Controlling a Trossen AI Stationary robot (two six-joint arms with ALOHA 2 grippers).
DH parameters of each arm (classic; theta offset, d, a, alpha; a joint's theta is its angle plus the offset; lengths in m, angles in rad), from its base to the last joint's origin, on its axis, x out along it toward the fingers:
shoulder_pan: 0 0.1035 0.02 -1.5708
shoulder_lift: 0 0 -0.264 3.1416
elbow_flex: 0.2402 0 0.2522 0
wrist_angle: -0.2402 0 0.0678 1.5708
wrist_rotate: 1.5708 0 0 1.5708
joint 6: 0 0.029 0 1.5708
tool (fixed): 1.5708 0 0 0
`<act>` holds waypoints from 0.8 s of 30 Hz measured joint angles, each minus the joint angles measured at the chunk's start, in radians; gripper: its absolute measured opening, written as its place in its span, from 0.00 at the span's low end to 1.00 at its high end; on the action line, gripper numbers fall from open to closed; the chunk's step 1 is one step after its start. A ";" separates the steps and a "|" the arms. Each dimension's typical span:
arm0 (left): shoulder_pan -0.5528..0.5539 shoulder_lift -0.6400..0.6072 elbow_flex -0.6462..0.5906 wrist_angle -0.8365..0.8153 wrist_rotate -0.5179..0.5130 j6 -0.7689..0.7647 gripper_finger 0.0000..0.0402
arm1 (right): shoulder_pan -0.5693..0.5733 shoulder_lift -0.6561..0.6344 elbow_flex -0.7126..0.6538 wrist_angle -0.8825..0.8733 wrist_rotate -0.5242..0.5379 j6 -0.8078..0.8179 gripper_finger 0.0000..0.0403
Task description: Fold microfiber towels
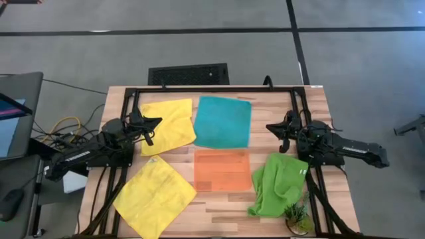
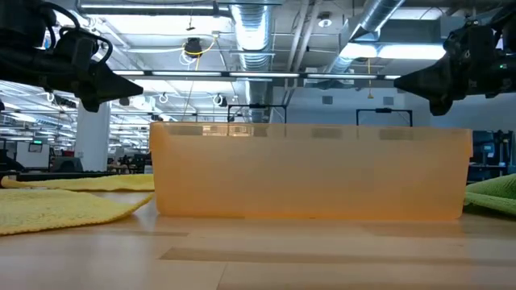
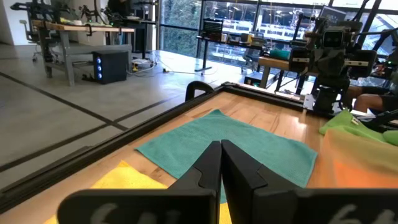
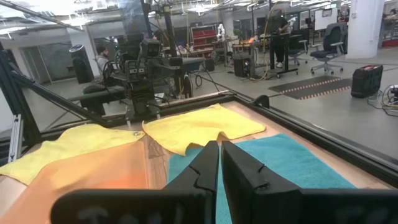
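A teal towel (image 1: 223,122) lies spread flat at the far middle of the table. One yellow towel (image 1: 168,125) lies to its left, partly doubled over. A second yellow towel (image 1: 155,195) lies flat at the near left. A lime green towel (image 1: 278,184) lies crumpled at the near right. My left gripper (image 1: 158,122) is shut and empty, above the far yellow towel. My right gripper (image 1: 269,127) is slightly open and empty, past the teal towel's right edge. Both hang clear of the table in the low view.
A deep orange bin (image 1: 222,170) lies at the middle of the table, near the teal towel. A small green plant (image 1: 297,216) stands at the near right corner. A black frame (image 1: 212,89) runs along the far edge and both sides. A laptop and cables are off the table's left.
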 joint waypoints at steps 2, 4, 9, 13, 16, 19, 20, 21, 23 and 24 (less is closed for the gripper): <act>0.000 0.000 -0.002 0.016 -0.003 0.001 0.00 | 0.000 0.000 0.000 0.000 0.000 0.000 0.11; 0.000 0.000 -0.006 0.047 -0.012 0.006 0.00 | 0.000 0.000 0.000 0.000 0.000 0.000 0.11; 0.000 0.000 -0.005 0.192 -0.002 0.029 0.00 | -0.007 0.000 0.000 0.014 0.018 0.003 0.11; 0.000 0.000 0.000 0.255 0.037 0.070 0.00 | -0.010 0.000 0.000 0.065 0.028 -0.020 0.11; 0.000 0.009 0.037 0.191 0.037 0.089 0.00 | -0.020 -0.001 0.003 0.150 0.030 -0.028 0.11; 0.000 0.051 0.109 0.147 0.033 0.102 0.00 | -0.022 0.000 0.034 0.203 0.028 -0.029 0.11; 0.000 0.074 0.138 0.136 0.026 0.124 0.00 | -0.022 -0.001 0.053 0.211 0.027 -0.029 0.11; 0.000 0.100 0.166 0.119 0.018 0.148 0.00 | -0.022 -0.001 0.073 0.210 0.027 -0.029 0.11; 0.000 0.168 0.230 0.067 -0.018 0.172 0.00 | -0.022 0.000 0.112 0.171 0.027 -0.042 0.11; 0.000 0.206 0.262 0.039 -0.037 0.175 0.00 | -0.021 0.002 0.137 0.142 0.027 -0.059 0.11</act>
